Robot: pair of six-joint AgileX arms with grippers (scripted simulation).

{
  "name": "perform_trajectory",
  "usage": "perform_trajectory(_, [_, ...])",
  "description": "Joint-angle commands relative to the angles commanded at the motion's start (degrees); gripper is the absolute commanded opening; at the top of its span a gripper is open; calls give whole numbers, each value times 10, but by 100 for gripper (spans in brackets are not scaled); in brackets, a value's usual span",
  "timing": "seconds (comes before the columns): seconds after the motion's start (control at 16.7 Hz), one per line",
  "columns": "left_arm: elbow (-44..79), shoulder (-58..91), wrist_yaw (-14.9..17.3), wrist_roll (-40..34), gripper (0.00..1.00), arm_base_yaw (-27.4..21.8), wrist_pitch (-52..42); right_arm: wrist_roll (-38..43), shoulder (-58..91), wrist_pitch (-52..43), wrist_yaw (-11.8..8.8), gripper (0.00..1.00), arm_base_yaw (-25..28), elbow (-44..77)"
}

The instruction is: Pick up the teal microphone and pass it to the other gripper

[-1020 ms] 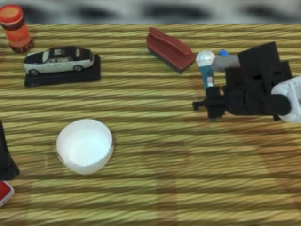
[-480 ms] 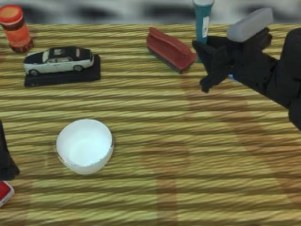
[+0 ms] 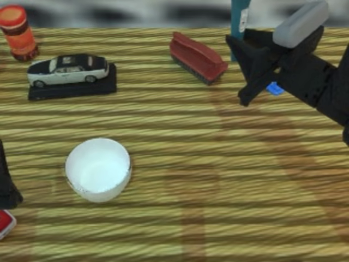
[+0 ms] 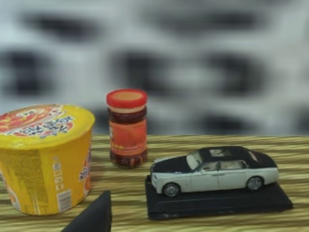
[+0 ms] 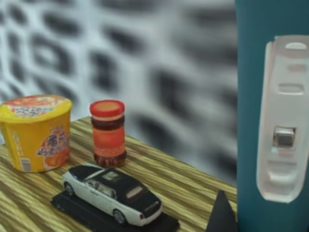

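Currently right gripper [image 3: 245, 71] is clamped on the teal microphone [image 3: 238, 24], lifted; the grip sits low on the handle, so it may pivot during handover. Left gripper [image 3: 6, 185]: jaw state unclear.

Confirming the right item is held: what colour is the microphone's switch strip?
White, on the teal microphone handle; clearest in the right wrist view.

Toy car [image 3: 68, 70] on black base, red-lidded jar [image 3: 18, 31], white bowl [image 3: 98, 169], perhaps a red brush [image 3: 197, 57]
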Motion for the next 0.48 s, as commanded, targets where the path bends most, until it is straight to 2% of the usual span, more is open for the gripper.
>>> perform_trajectory(0.06, [0, 0, 0, 0, 100, 0, 0, 0, 0, 1, 2, 0, 2, 0])
perform_trajectory(0.18, [0, 0, 0, 0, 100, 0, 0, 2, -1, 11, 19, 0, 21, -1])
perform_trajectory(0.48, [0, 0, 0, 0, 100, 0, 0, 10, -7, 57, 104, 0, 107, -5])
